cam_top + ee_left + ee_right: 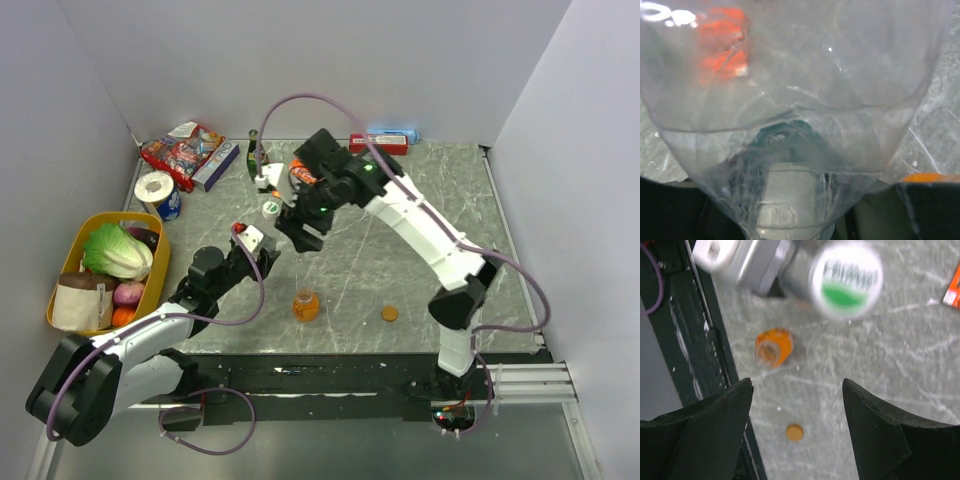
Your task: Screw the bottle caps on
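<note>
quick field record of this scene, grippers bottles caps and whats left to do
left gripper: shut on translucent bottle
right gripper: open, holding nothing, near the white cap
white cap: sits on the translucent bottle's mouth; how tight, cannot tell
orange bottle: upright on the table, mouth open, no cap
orange cap: loose on the table, right of the orange bottle, apart from it
left to do: orange cap onto orange bottle

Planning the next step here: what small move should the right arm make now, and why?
Probably lower the right gripper toward the orange cap lying loose on the table. Its jaws stand open and empty, the white cap already sits on the clear bottle in the left gripper, and the orange bottle has no cap.
</note>
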